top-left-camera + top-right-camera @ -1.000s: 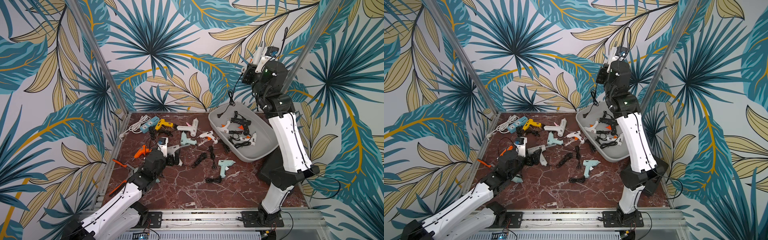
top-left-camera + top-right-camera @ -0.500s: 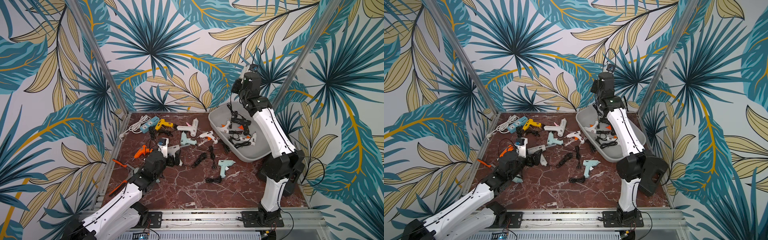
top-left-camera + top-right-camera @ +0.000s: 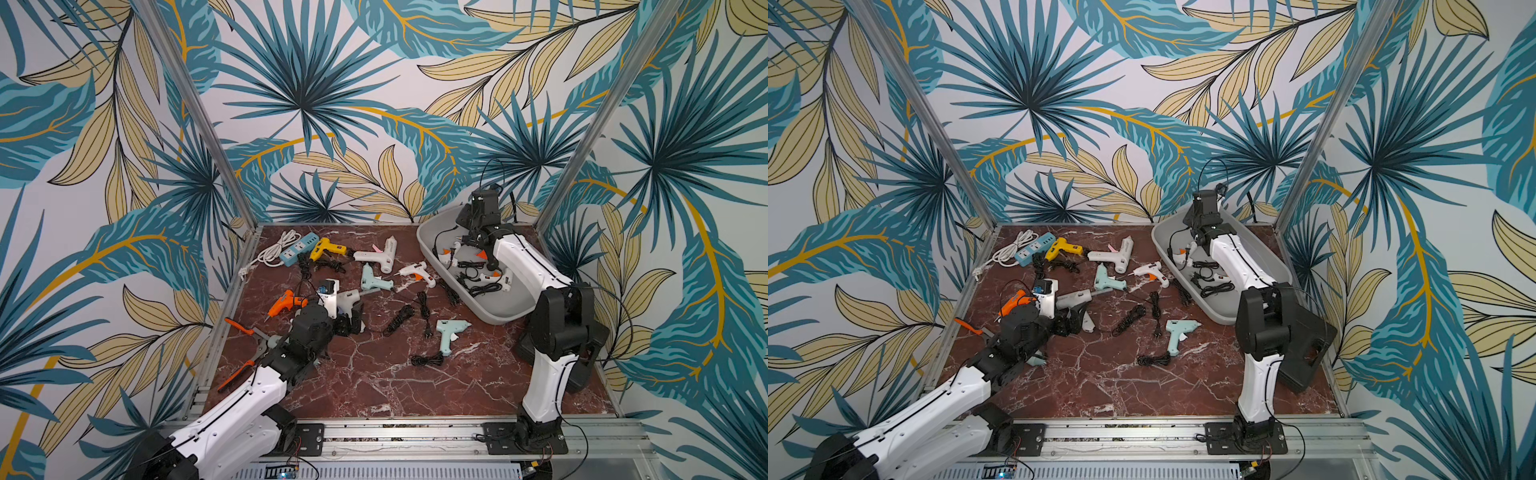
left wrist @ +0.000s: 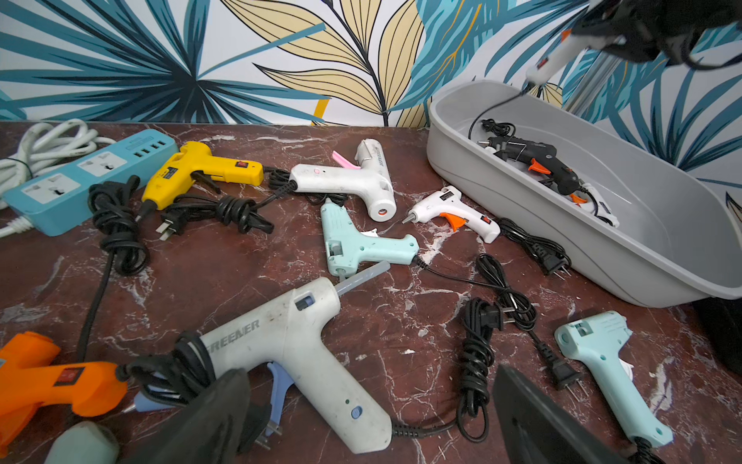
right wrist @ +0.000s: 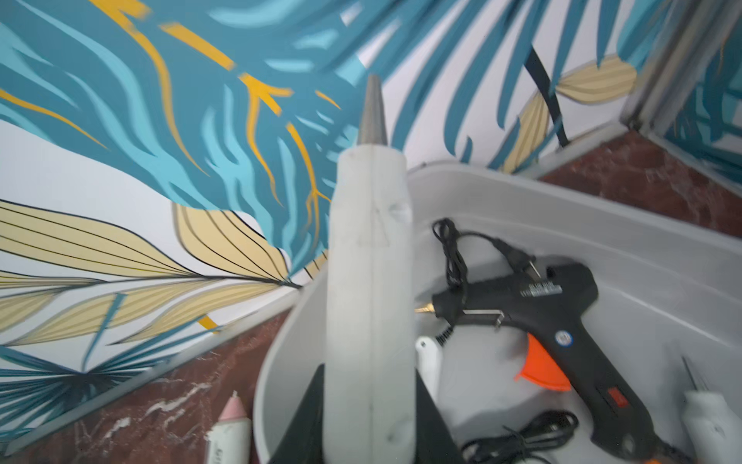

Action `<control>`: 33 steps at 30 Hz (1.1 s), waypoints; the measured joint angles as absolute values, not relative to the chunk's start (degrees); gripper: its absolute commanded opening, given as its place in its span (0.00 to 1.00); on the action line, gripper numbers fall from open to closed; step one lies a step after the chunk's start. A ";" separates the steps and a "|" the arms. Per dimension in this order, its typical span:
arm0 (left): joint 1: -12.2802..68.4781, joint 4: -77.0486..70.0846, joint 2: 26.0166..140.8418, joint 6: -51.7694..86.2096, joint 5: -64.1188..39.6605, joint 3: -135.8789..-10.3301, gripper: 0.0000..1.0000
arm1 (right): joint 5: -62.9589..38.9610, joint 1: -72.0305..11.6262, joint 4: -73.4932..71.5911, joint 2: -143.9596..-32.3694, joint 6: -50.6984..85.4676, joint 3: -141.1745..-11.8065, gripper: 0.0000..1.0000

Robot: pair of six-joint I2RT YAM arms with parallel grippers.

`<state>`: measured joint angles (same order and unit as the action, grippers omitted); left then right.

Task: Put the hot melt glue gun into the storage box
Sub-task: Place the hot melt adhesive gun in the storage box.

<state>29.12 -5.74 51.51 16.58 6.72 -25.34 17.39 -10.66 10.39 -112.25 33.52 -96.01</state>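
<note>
In both top views the right gripper (image 3: 464, 243) is hanging over the box (image 3: 496, 321). A few guns (image 3: 500, 280) are lying inside, and several are waiting on the table (image 3: 374, 374). Left wrist view: the left gripper (image 4: 369, 373) is standing spread over a big gun (image 4: 289, 341). Right wrist view: the right gripper is pinching a white gun (image 5: 369, 281) above the box.

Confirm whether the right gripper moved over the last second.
Yes. The right gripper dropped from high above the storage box down to its far end, jaws shut on a white glue gun.
</note>
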 measured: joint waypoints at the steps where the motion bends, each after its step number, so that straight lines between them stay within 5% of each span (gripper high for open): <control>1: 29.12 -5.91 51.55 16.60 6.57 -25.34 1.00 | 17.28 -10.41 9.82 -111.63 34.37 -93.71 0.00; 20: 29.08 -6.66 52.10 17.50 5.08 -25.30 1.00 | 7.53 -6.39 -9.21 -104.36 51.94 -67.94 0.00; 33: 29.08 -6.42 52.93 19.92 4.38 -25.36 1.00 | 4.12 -5.74 -11.33 -104.38 56.69 -63.18 0.30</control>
<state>29.08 -6.42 52.93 19.92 4.38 -25.36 4.12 -5.74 -11.33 -104.38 56.69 -63.18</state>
